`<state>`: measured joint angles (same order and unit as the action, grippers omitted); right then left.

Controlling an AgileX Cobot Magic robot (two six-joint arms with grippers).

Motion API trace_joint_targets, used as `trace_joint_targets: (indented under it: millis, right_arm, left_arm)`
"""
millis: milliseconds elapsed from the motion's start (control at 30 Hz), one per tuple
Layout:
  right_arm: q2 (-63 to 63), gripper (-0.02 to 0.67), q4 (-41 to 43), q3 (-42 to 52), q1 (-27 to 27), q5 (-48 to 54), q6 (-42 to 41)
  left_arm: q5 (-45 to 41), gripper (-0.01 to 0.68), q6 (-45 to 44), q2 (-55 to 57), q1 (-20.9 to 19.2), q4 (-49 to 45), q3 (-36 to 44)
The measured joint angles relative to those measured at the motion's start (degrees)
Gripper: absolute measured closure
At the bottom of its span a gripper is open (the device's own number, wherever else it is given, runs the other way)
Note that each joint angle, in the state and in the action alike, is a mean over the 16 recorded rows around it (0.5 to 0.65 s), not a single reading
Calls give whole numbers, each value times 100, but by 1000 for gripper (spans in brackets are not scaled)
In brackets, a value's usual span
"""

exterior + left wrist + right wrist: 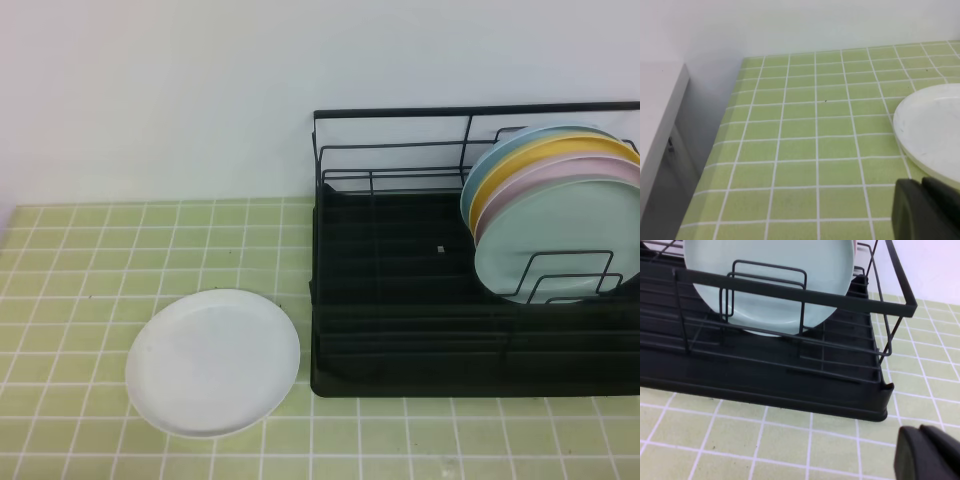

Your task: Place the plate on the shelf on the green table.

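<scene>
The white plate (213,362) lies flat on the green table (80,280), just left of the shelf (400,300). Neither arm shows in the high view. In the left wrist view my left gripper (922,185) sits at the bottom right corner, fingers pressed together and empty, a little in front of the plate's rim (932,132). In the right wrist view my right gripper (920,430) is shut with nothing in it, over the tiles (780,440) just off the front right corner of the shelf (875,405).
Several coloured plates stand on edge in the shelf's right side, the mint-green plate (555,235) in front. The shelf's left part holds no plates. A white wall runs behind. The table's left edge (722,135) drops off beside a grey surface (655,115).
</scene>
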<state>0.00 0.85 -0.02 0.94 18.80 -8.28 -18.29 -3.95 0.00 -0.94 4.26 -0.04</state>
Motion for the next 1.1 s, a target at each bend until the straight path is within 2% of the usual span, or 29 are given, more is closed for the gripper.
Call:
trace_joint_targets:
  millis: [1100]
  right_arm:
    - [0, 652, 0, 0, 0, -12, 0]
  left_arm:
    - [0, 676, 0, 0, 0, 0, 0]
